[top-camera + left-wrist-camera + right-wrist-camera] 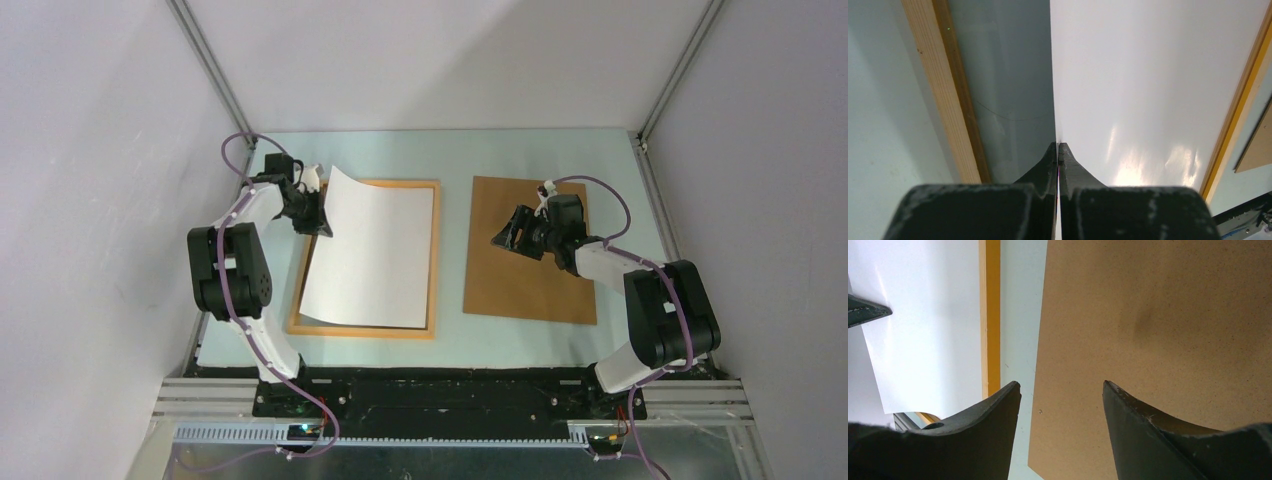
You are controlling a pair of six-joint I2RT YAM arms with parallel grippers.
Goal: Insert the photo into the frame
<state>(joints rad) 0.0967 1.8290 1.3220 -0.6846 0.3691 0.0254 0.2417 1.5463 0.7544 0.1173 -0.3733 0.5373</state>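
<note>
**Robotics laboratory: an enclosed two-arm test cell.**
Two small white-and-black robot arms, the left arm (235, 265) and the right arm (660, 310), are bolted to a black base plate (430, 395) at the near edge of a pale green table (450, 160). Slotted aluminium rail (400, 432) runs in front of the plate, and bare aluminium posts (210, 65) rise at the far corners. Plain white panels (430, 60) close in the back and both sides. Purple cables (224, 152) run exposed along each arm. The objects at hand are the frame (436, 260), the photo (370, 255) and a brown board (525, 270).
</note>
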